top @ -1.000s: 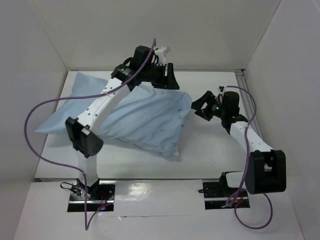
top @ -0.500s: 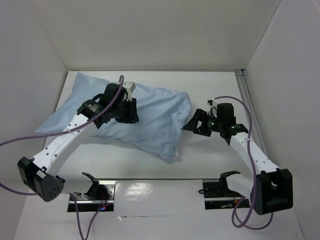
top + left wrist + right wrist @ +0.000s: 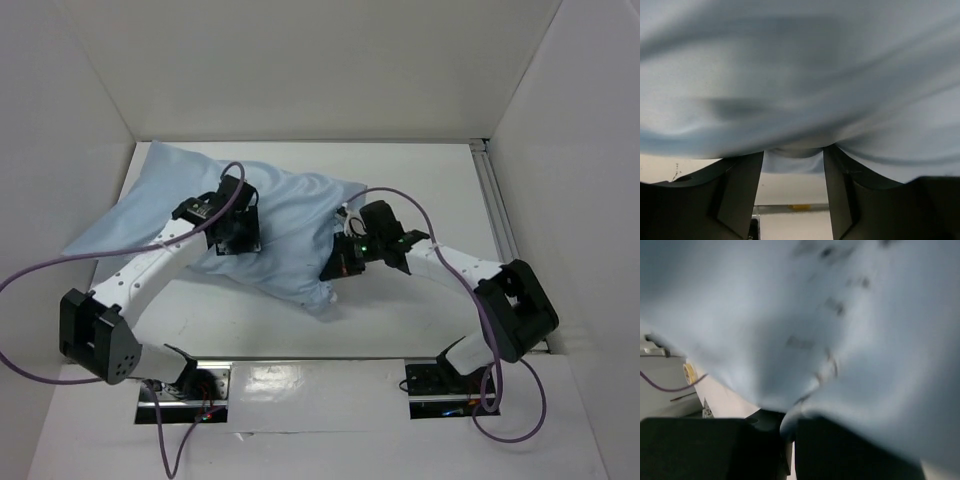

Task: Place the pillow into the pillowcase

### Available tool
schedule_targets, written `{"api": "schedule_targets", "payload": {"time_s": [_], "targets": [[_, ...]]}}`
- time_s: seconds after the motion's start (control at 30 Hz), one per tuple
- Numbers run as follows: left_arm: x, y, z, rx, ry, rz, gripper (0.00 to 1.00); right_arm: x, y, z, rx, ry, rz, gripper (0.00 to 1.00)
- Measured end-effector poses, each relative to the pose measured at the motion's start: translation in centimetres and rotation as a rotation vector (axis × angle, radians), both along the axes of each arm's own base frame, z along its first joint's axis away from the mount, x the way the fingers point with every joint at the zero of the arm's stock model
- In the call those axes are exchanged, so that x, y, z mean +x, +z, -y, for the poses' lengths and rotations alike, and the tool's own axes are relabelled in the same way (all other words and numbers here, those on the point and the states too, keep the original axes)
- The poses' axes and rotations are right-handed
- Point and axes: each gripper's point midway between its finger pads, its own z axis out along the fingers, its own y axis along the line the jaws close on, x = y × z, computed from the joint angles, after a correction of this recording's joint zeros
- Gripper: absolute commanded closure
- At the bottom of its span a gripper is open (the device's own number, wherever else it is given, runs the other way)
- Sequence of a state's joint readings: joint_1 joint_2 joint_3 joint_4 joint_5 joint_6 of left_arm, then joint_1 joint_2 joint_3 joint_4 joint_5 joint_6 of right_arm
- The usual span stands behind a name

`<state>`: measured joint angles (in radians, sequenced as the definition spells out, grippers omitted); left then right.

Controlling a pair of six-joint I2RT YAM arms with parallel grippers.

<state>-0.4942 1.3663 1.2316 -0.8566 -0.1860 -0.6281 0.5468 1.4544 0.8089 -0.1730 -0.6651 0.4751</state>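
Observation:
The light blue pillowcase (image 3: 290,215) lies plump and wrinkled across the left and middle of the table. The pillow is almost all hidden inside it; a small whitish bit (image 3: 323,299) shows at the near right corner. My left gripper (image 3: 237,232) rests on top of the pillowcase's middle. Its fingers stand open, with blue fabric (image 3: 800,75) bulging over the tips of the left gripper (image 3: 792,152). My right gripper (image 3: 336,268) is at the pillowcase's near right edge. In the right wrist view, the gripper (image 3: 790,421) is shut on a fold of the blue cloth (image 3: 840,315).
White walls close in the table (image 3: 430,180) at the back and both sides. A metal rail (image 3: 497,205) runs along the right edge. Purple cables loop from both arms, one over the right arm (image 3: 400,197) and one at the far left (image 3: 30,275).
The right arm has swung left from the bare table to the pillowcase's right edge and shut on the cloth. The left gripper has come down from the far edge onto the pillowcase's middle.

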Motion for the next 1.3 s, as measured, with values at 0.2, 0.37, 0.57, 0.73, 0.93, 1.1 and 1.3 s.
{"api": "schedule_targets", "payload": {"time_s": [0.2,0.37,0.57,0.73,0.93,1.1,1.3], "targets": [[4.4,-3.7,-2.0,0.061,0.101,-0.034,0.41,3.8,3.5,-1.6,0.089,-0.055,0.133,1.0],[8.3,-3.5,2.9,0.028,-0.023,-0.05,0.41,4.6,4.9,2.4,0.072,-0.19,0.216,1.0],[12.1,-0.8,8.9,0.008,-0.171,0.047,0.4,1.4,6.6,2.8,0.096,-0.163,0.274,1.0],[13.0,1.8,9.2,0.0,-0.19,0.117,0.37,-1.4,4.9,-1.2,0.085,-0.016,0.223,1.0],[9.7,6.8,5.3,0.014,-0.156,0.216,0.32,0.2,5.3,-6.1,0.075,0.103,0.192,0.23],[2.1,8.7,2.3,-0.06,-0.168,0.276,0.27,0.0,7.8,-5.1,0.044,0.099,0.271,0.05],[-6.2,1.2,3.4,-0.07,-0.275,0.118,0.21,-1.2,9.6,1.7,-0.057,-0.063,0.348,0.05]]}}
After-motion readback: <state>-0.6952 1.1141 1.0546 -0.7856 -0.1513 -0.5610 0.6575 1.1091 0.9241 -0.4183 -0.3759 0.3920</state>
